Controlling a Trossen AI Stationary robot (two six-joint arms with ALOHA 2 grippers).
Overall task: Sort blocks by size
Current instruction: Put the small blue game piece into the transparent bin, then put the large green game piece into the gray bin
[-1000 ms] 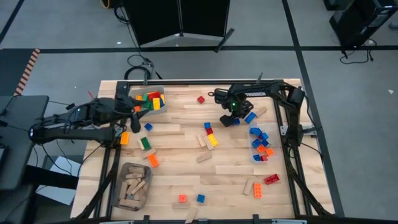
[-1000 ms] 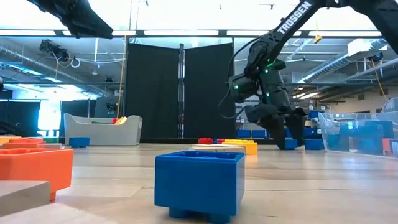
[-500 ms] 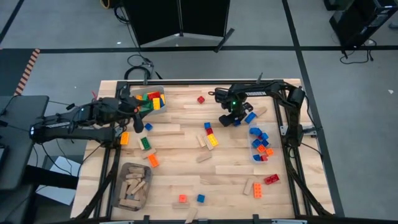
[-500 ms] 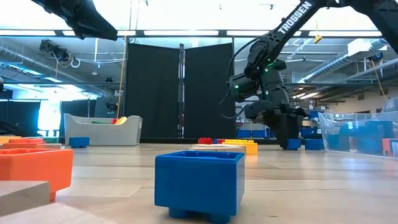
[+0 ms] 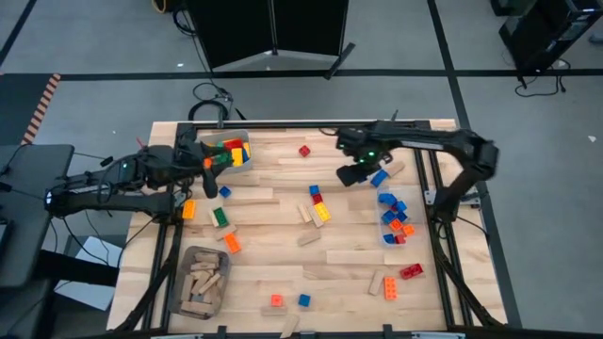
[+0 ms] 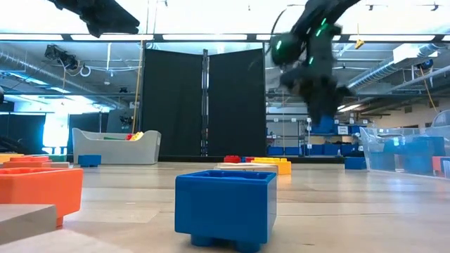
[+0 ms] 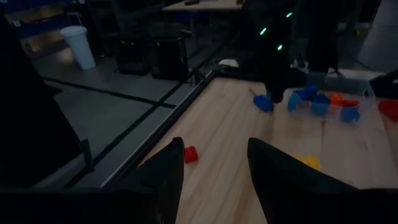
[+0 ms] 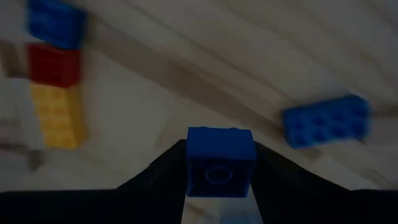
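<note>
1. big open workshop behind, black curtain, strip lights overhead, and up front the pale wood table (image 5: 283, 235) with its plank grain running across.
2. here's the change: a second ago the right hand (image 5: 356, 175) was down at the table by the blue bricks at the far right; now it's up in the air, well clear of the wood in the low view.
3. and it didn't come up empty: the right wrist view shows a small blue block (image 8: 219, 160) pinched between the fingers, hollow round socket on its underside facing the camera.
4. so the pick looks done. my read is the carry comes next, likely to the clear bin (image 5: 396, 222) at the right edge, where small blue and orange bricks already sit.
5. left hand (image 5: 209, 162) hangs over the far-left bin (image 5: 229, 153). the high view shows orange at its fingertips, but the left wrist view shows nothing between the parted fingers, so i cannot tell whether it holds a brick.
6. materials: the bricks are glossy hard plastic, square-edged, studded on top. a blue cube (image 6: 225, 207) sits big in the low view, open side up.
7. one longer blue brick (image 8: 324, 121) lies on the table below the lifted one, a red-and-yellow stack (image 8: 55, 93) off to the side.
8. the tan wooden pieces are plain, matt, flat; many are piled in the grey bin (image 5: 200, 281) at the near left, others lie loose on the table.
9. plenty of bricks scattered yet, so the sorting is far from finished.
</note>
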